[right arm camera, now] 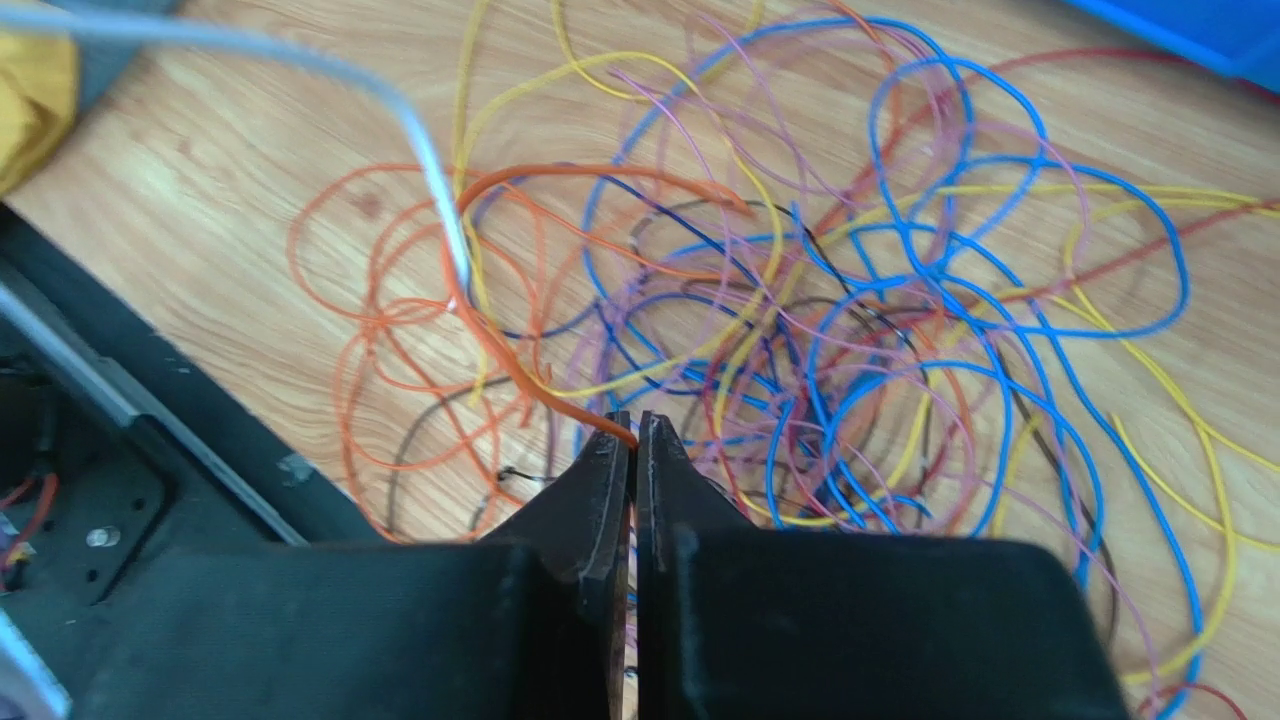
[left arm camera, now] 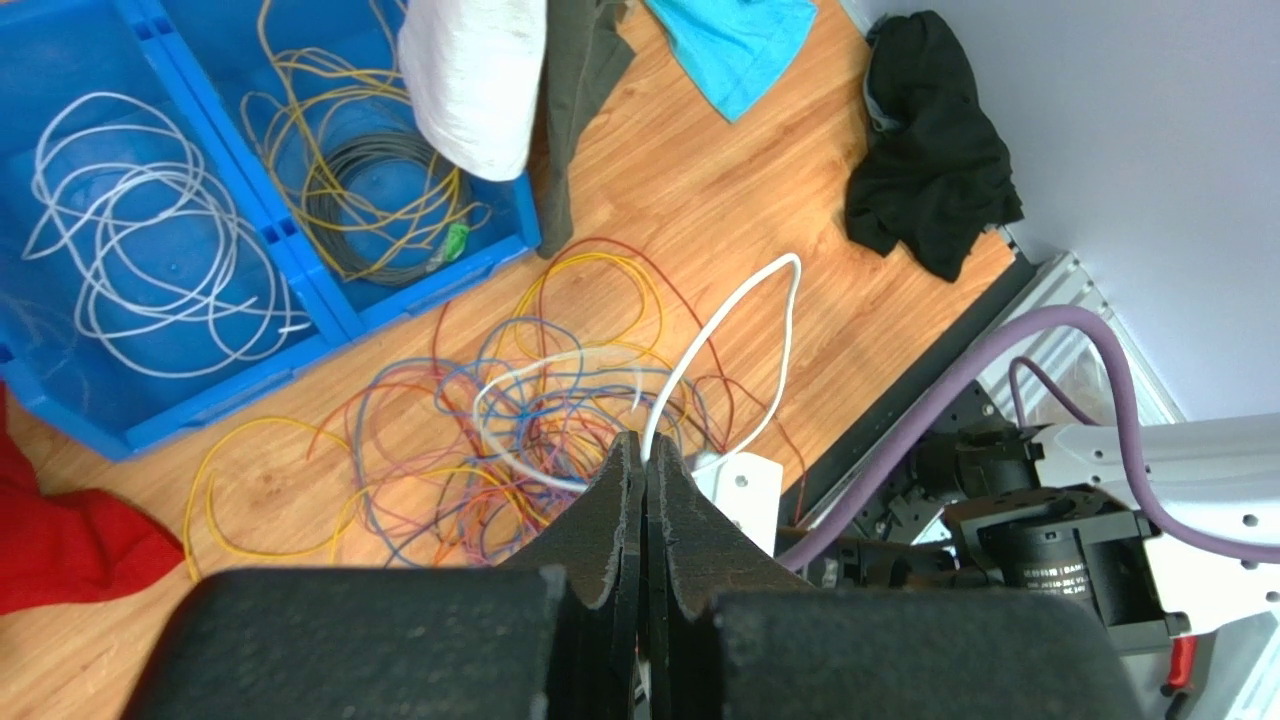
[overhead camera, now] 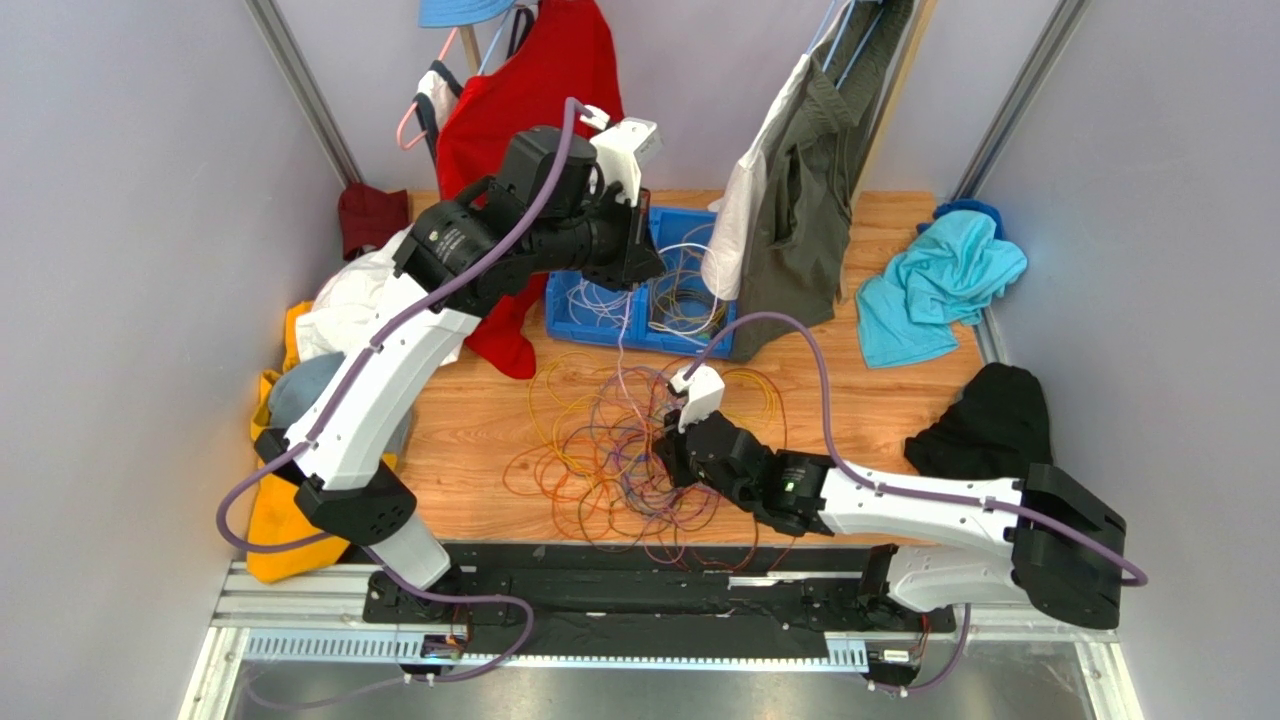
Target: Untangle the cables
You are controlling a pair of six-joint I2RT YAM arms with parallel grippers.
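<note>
Blue bin: stands at the far side of the wooden table and is split into two compartments side by side.
Left compartment: holds loose white coils and nothing else that shows.
Right compartment: holds yellow coils mixed with darker ones, with a small green piece at the near edge. A hanging white garment covers its far corner.
Cables: a tangled heap of orange, yellow, purple, blue and red loops lies on the table just in front of the bin, between the two arms.
Left gripper: raised over the bin and clenched on a white cable, which arcs down into the heap.
Right gripper: low over the middle of the heap, pinching an orange cable that curves away into the tangle.
Black cloth: bunched on the table at the right, well apart from the bin.
</note>
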